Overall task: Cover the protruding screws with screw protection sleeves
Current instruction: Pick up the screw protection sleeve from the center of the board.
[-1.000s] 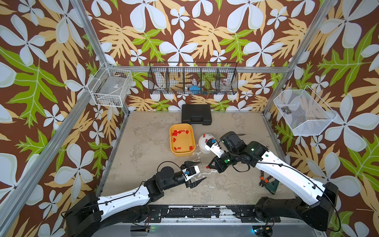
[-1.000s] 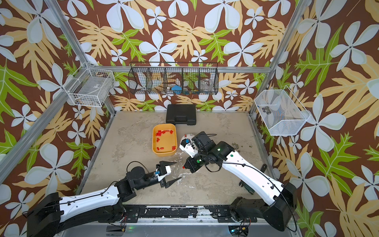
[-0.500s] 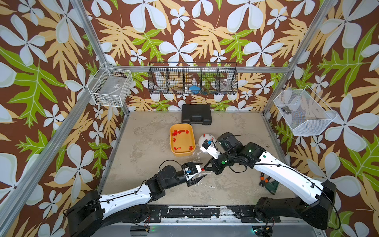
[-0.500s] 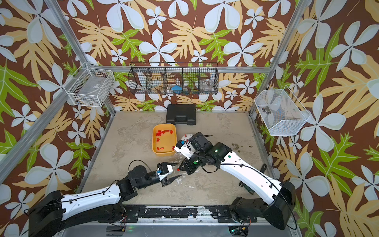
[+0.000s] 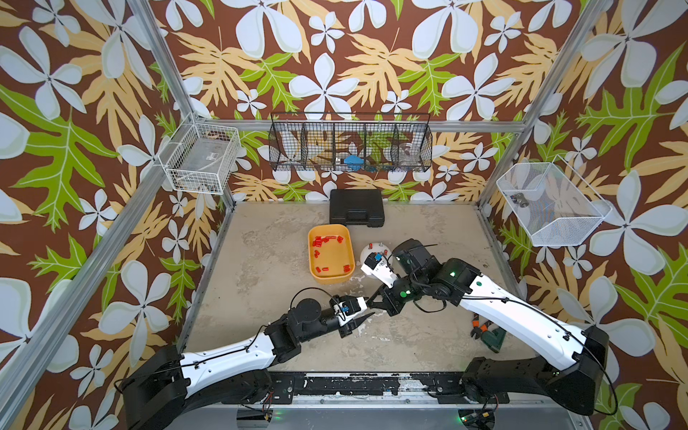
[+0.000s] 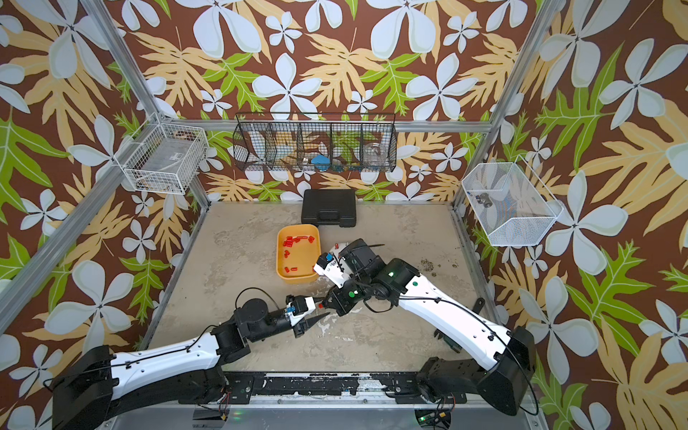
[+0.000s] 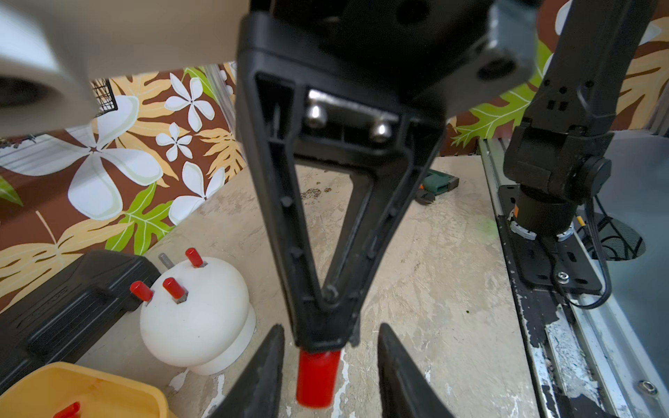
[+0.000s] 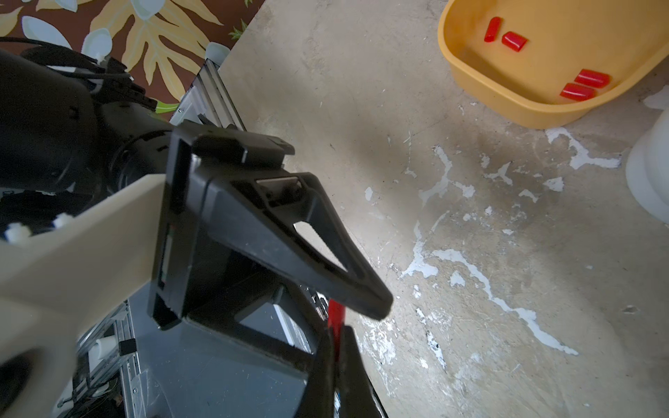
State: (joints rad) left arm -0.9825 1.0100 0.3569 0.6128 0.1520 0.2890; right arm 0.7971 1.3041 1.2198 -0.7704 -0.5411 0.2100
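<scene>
Desk [image 5: 260, 268], near of white dome [image 7: 192, 318]: right jaws clamp one red sleeve [image 7: 315, 376] by its end, left jaws flank it, open, not touching; should close squarely on the free half before right releases.

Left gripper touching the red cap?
Apart. Left wrist view: the red cap, pinched by the right gripper, sits between the fingers of the left gripper, a gap on each side.
</scene>
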